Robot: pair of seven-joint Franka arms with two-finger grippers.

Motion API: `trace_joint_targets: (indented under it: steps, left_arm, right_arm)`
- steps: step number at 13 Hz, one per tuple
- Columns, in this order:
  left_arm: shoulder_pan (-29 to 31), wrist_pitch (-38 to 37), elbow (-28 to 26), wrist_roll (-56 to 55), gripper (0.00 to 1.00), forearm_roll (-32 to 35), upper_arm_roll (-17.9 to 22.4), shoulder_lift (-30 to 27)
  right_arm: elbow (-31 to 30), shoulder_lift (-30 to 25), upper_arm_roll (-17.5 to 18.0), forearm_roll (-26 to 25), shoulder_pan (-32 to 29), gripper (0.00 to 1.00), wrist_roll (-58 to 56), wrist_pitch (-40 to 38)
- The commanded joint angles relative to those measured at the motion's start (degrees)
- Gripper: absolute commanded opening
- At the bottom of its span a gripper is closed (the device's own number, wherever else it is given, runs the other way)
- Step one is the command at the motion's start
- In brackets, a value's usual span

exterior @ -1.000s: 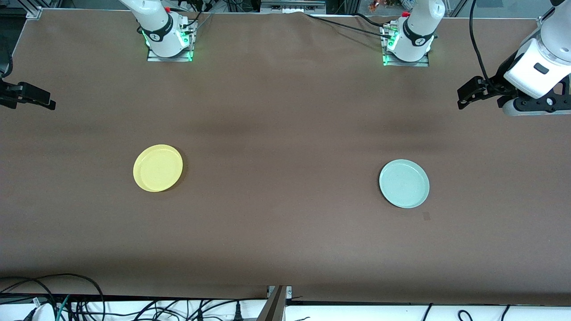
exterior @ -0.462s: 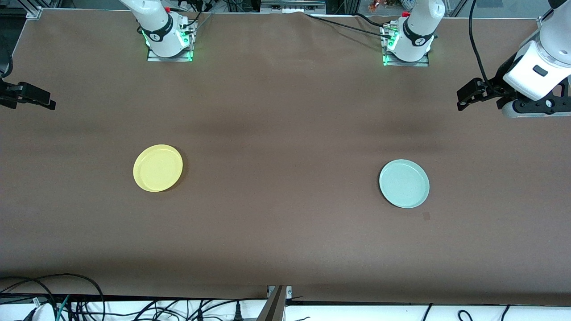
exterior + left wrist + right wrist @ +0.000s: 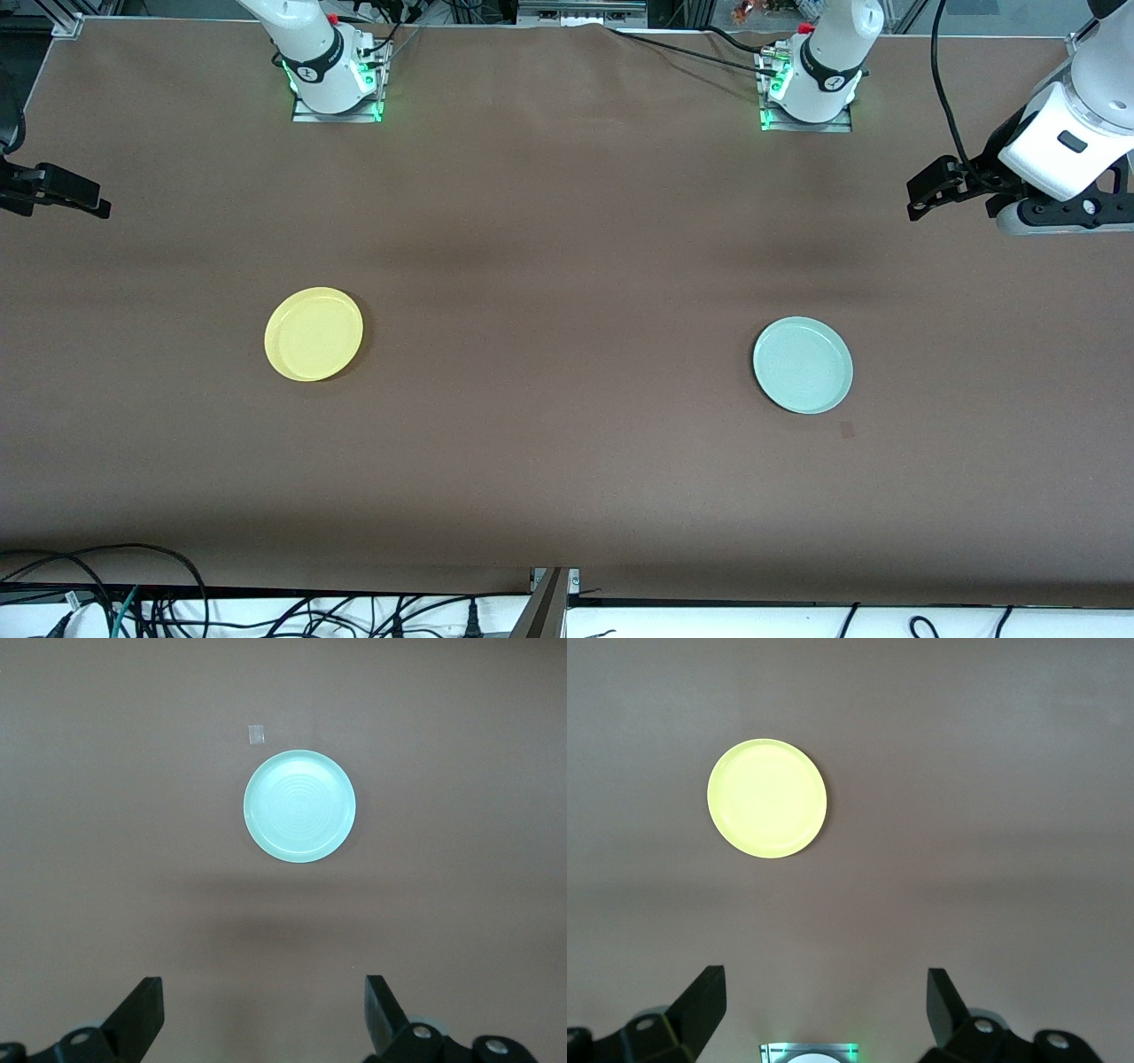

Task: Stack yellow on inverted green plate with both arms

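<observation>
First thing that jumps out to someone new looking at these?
Two small plates lie far apart on the brown table: the yellow plate toward the right arm's end, the green plate toward the left arm's end, upside down. Both grippers are open and up over the table's ends, the left gripper and the right gripper, touching nothing.

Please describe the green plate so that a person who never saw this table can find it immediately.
On the brown table, look toward the left arm's end. The green plate lies flat there, alone, a small grey patch beside it, nearer the front camera. It is pale mint with faint concentric rings, while the only other plate, the yellow plate, is bright yellow.
</observation>
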Motion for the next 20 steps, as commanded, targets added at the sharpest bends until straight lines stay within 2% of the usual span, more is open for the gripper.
trace_joint_targets:
  steps: [1,8,16,20]
  left_arm:
    - [0.08,-0.41,1.5,0.32,1.0,-0.21,-0.08,0.69]
    - [-0.27,-0.76,1.5,0.15,1.0,-0.12,-0.35,0.69]
    - [-0.36,-0.5,1.59,-0.38,1.0,1.11,-3.95,0.69]
    - [-0.36,-0.32,2.29,-0.38,1.0,0.49,-3.78,0.78]
  right_arm:
    - [0.68,-0.23,0.09,-0.03,-0.21,1.0,-0.29,-0.9]
    - [0.68,-0.23,0.09,0.06,-0.21,1.0,-0.38,-1.43]
    - [0.59,-0.23,0.0,-0.03,-0.21,1.0,-0.47,-1.43]
    - [0.59,-0.32,0.0,0.06,-0.21,1.0,-0.38,-2.48]
